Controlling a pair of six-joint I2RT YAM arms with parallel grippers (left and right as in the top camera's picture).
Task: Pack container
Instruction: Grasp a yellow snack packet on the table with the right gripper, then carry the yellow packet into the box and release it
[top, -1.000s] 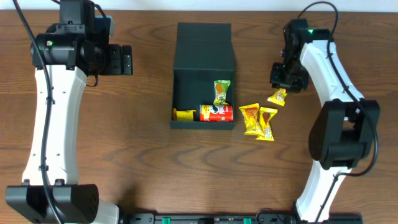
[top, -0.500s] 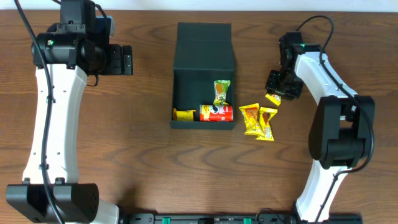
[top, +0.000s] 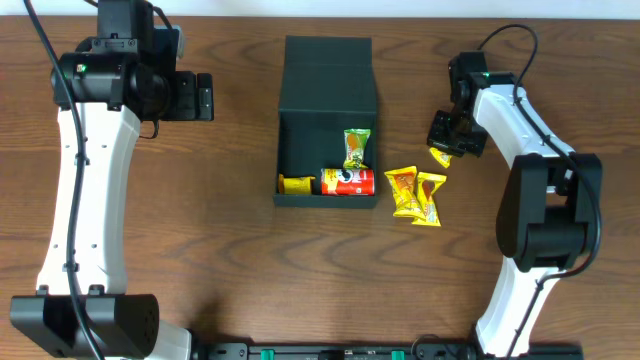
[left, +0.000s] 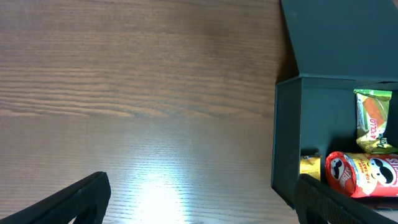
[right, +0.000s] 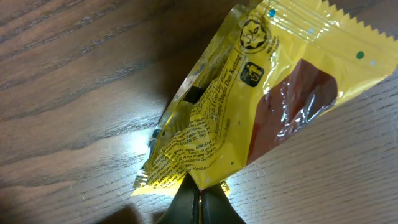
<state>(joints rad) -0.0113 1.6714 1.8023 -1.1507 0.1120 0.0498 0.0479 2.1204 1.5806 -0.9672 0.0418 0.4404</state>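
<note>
Our right gripper (right: 199, 202) has dropped and pinched the light, slippery packet (right: 249, 106) by its edge, 3 o'clock of the stiff container (top: 328, 70); left gripper (top: 205, 97) gapes.

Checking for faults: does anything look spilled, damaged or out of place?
Nothing stands out. The container sits open with snacks inside, two yellow packets lie beside it, and the right gripper pinches a third packet by its edge.

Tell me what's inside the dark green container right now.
Inside the container: a red can, a green packet and a small yellow snack. Its shadowed corners are unreadable.
</note>
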